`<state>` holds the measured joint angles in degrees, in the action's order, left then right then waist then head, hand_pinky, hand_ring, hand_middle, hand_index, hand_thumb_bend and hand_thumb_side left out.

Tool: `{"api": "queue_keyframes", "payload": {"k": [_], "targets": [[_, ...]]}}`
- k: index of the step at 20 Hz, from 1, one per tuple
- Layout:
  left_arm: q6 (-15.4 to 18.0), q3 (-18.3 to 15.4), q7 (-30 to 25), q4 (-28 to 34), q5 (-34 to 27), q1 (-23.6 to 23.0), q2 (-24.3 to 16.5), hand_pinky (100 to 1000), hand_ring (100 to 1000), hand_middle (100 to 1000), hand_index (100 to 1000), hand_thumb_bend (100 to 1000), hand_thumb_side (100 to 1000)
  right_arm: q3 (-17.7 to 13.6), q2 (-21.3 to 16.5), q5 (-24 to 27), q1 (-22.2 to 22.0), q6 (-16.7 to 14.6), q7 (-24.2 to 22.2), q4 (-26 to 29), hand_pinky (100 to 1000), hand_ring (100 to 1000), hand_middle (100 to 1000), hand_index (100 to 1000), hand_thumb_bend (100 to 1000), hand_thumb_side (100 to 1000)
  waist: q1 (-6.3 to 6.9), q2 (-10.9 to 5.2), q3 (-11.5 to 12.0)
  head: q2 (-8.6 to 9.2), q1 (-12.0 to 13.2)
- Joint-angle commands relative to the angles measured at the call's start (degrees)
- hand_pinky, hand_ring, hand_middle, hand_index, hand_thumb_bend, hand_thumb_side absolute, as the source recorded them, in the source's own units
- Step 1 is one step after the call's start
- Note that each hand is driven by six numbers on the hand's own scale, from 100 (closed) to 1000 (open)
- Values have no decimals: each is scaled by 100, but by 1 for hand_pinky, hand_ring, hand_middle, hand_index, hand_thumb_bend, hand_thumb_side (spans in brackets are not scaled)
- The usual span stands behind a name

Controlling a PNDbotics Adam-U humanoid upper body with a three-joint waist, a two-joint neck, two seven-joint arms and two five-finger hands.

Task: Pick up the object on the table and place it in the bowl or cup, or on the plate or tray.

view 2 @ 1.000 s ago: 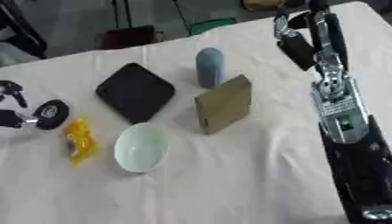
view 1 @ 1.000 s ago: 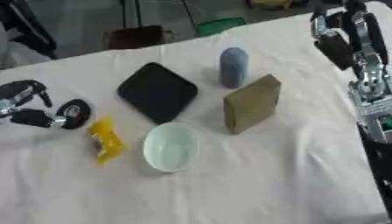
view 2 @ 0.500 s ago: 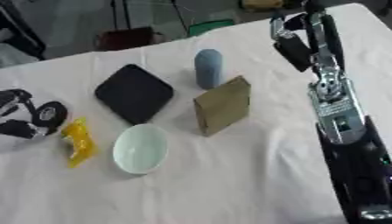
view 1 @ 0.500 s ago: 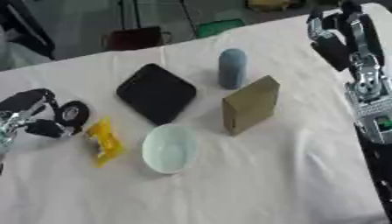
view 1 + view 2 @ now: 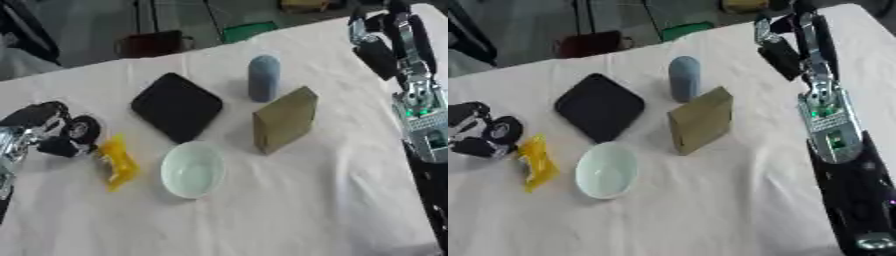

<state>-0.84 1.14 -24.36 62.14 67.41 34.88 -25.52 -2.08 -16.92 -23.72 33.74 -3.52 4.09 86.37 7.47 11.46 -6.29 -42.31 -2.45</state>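
A crumpled yellow object (image 5: 116,162) lies on the white tablecloth at the left. My left hand (image 5: 51,134) sits just left of it, its black fingers half bent and spread toward the object's upper end, holding nothing. A pale green bowl (image 5: 192,170) stands right of the yellow object. Behind the bowl lies a black square plate (image 5: 177,106). A blue-grey cup (image 5: 263,78) stands at the back. My right hand (image 5: 785,42) hangs raised at the far right, fingers relaxed and empty.
An olive-tan box (image 5: 285,120) stands upright between the cup and the bowl. My right forearm (image 5: 833,130) runs along the table's right edge. Chairs and a green item show on the floor beyond the far edge.
My left hand has moved down and right, up to the yellow object. The right arm has stayed where it was.
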Motion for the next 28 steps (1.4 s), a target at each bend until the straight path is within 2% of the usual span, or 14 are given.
{"api": "queue_keyframes", "payload": {"k": [1, 6, 15, 23, 24, 25, 26, 27, 28], "targets": [[-32, -95, 83, -11, 17, 131, -77, 982, 914, 901, 678, 540, 583, 1, -50, -12, 115, -18, -12, 40, 692, 588, 804, 856, 100, 595, -47, -73, -1, 53, -9], [-67, -128, 92, -97, -54, 159, -31, 979, 915, 904, 688, 479, 609, 3, -47, -7, 116, -22, -13, 40, 692, 588, 804, 856, 100, 596, -46, -71, -14, 58, -13], [-70, -143, 0, -241, -183, 183, 56, 981, 916, 903, 673, 465, 620, 8, -54, 1, 127, -24, -18, 34, 692, 588, 804, 857, 100, 596, -42, -58, -42, 57, -27], [-53, -152, -131, -269, -164, 174, 58, 982, 913, 898, 658, 404, 613, 1, -60, 7, 125, -26, -14, 34, 692, 587, 804, 857, 100, 596, -37, -56, -59, 53, -39], [-61, -157, -127, -270, -166, 171, 59, 981, 910, 893, 640, 252, 580, 1, -59, 8, 124, -26, -14, 33, 692, 587, 804, 857, 100, 596, -38, -57, -58, 53, -41], [-75, -163, -114, -272, -172, 166, 62, 981, 910, 893, 640, 252, 580, 0, -58, 8, 122, -27, -15, 34, 692, 587, 804, 857, 100, 596, -38, -58, -57, 53, -44], [-87, -166, -104, -277, -182, 163, 63, 979, 908, 891, 632, 158, 553, 0, -58, 8, 121, -28, -16, 34, 692, 587, 805, 857, 100, 596, -39, -59, -56, 54, -45], [-99, -169, -100, -286, -201, 160, 63, 979, 908, 891, 632, 158, 553, 0, -57, 7, 121, -28, -17, 34, 692, 587, 805, 857, 100, 596, -40, -60, -56, 55, -46], [-110, -171, -99, -295, -219, 158, 62, 978, 906, 888, 622, 100, 522, -1, -57, 6, 121, -28, -18, 33, 692, 588, 805, 857, 100, 597, -42, -62, -56, 56, -47]]}}
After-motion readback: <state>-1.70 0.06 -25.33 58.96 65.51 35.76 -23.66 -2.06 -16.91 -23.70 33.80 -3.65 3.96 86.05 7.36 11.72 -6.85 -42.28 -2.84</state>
